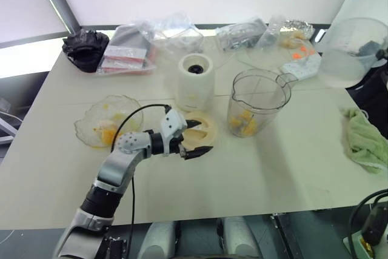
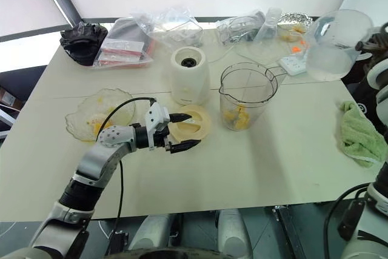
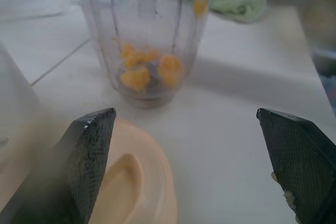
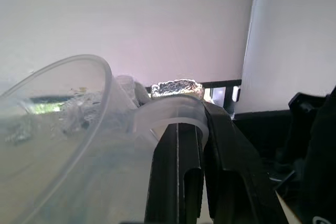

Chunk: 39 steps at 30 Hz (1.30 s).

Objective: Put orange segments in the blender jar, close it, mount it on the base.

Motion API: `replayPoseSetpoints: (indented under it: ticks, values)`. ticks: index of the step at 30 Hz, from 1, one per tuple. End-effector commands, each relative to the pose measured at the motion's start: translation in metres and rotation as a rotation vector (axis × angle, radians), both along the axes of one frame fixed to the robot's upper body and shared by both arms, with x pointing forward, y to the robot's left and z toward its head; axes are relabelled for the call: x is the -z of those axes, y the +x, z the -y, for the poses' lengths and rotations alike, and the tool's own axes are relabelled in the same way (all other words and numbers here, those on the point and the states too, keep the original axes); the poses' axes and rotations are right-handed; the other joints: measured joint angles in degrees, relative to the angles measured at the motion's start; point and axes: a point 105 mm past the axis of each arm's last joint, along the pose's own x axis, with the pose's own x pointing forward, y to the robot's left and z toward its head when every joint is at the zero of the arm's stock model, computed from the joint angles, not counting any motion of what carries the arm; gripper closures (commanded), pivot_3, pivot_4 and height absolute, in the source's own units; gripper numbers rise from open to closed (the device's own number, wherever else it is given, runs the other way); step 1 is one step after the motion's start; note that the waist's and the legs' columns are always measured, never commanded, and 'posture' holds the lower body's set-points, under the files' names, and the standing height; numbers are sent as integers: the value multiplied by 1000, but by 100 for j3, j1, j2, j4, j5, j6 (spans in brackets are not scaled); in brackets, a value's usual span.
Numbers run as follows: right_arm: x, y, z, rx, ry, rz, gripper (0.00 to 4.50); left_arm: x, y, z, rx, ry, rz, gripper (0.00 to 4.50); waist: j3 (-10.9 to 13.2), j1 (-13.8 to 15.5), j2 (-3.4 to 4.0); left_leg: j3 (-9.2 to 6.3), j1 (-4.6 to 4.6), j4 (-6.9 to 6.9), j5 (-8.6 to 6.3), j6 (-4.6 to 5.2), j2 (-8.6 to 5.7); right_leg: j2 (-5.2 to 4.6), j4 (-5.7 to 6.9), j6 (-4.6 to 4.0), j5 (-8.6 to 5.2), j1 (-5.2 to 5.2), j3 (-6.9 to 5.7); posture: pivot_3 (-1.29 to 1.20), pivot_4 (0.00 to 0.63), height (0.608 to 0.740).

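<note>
- The left pincer (image 1: pixel 195 139) hangs spread wide around the edge of the cream lid (image 1: pixel 203 130) on the bench (image 1: pixel 291 168).
- Just beyond it stands the blender jar (image 1: pixel 257 102), uncovered, with orange segments (image 3: pixel 147 69) inside.
- The base (image 1: pixel 194 81) is beside the jar.
- The right pincer (image 4: pixel 202 174) is clenched on a clear cup (image 2: pixel 333 43), raised high.

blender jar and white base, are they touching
Apart. In the left eye view a strip of bare table shows between the blender jar and the base.

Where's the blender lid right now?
The cream lid lies flat on the table in front of the base, left of the blender jar. The open left gripper hovers at its near edge.
</note>
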Motion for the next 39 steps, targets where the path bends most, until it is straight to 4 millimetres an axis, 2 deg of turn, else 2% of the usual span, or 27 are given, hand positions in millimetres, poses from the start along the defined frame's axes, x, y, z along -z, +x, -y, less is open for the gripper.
replayPoseSetpoints:
  ticks: [1,7,14,20,25,39]
  values:
    - [-31,-12,-17,-13,-161,63,4458,-20,6,-3,-38,-72,63,0,0,0,0,0,-1,-1,0,1,0,0,0,1,0,-1,-1,0,150,740]
    - [-33,-13,-28,-25,-274,39,4458,-22,9,-2,-47,-78,68,0,2,4,-4,2,-2,0,-1,1,-1,0,-1,-1,-1,-1,-1,0,150,740]
    - [-36,-16,-46,-24,-489,16,4458,-21,8,0,-39,-71,73,0,2,3,-4,3,-2,0,-1,1,-2,0,-2,-1,-1,-2,-1,0,150,740]
    - [-36,-16,-52,-34,-532,21,4458,-21,8,0,-36,-68,74,0,2,2,-4,3,-1,0,-1,1,-2,0,-1,-1,-1,-2,-1,0,150,740]
    - [-29,-16,-66,-79,-652,28,4458,-20,7,1,-23,-63,76,0,2,3,-4,3,-1,0,-1,1,-2,0,-1,-1,-1,-2,-2,0,150,740]
    - [-27,-16,-68,-69,-764,34,4458,-20,7,4,-6,-59,84,0,2,4,-5,3,-1,2,-1,1,-4,0,-1,-1,0,-2,-1,0,150,740]
